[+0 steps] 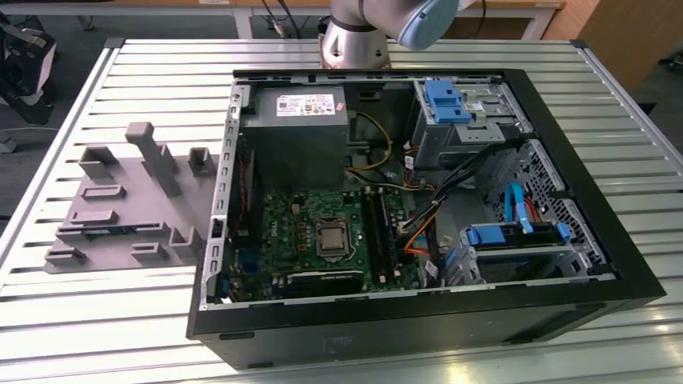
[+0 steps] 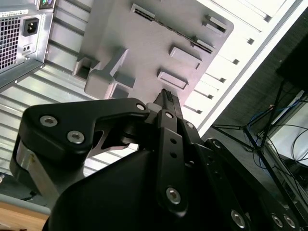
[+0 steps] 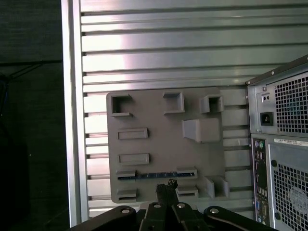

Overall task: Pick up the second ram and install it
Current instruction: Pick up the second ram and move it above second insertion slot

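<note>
With the gripper (image 3: 166, 185) fingers pressed together on nothing, aiming at the memory stick (image 3: 150, 174) sitting untouched in its slot on the grey tray (image 3: 159, 139) beside the computer case (image 3: 284, 144), seemingly working the reach before pickup, likely needing fingers parted along the stick.

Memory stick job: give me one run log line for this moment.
gripper shut, empty | above gray tray | memory stick lying in tray slot, not yet picked | computer case open
</note>
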`<move>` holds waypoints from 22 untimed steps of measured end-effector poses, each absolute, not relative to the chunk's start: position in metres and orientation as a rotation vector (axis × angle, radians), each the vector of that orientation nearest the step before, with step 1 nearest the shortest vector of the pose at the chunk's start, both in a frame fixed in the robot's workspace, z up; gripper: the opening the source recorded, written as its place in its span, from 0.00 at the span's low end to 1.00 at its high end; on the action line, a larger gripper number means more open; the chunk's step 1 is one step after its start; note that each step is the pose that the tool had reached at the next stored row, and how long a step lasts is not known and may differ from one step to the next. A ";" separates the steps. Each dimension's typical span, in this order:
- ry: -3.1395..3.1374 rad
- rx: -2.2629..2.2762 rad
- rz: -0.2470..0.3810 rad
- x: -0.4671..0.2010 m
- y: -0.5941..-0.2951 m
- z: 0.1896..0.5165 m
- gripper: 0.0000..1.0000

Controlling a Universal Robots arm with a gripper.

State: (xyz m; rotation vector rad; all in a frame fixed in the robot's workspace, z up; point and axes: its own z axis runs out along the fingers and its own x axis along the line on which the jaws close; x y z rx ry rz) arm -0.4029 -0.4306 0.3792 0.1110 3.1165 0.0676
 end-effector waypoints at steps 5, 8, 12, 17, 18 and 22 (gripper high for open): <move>3.118 0.080 0.068 -0.403 -0.431 0.379 0.11; 3.120 0.012 0.069 -0.403 -0.431 0.379 0.11; 3.120 -0.102 0.070 -0.403 -0.431 0.378 0.11; 3.114 -0.245 0.071 -0.403 -0.431 0.377 0.11; 3.112 -0.272 0.071 -0.403 -0.431 0.376 0.11; 3.105 -0.368 0.071 -0.403 -0.431 0.375 0.11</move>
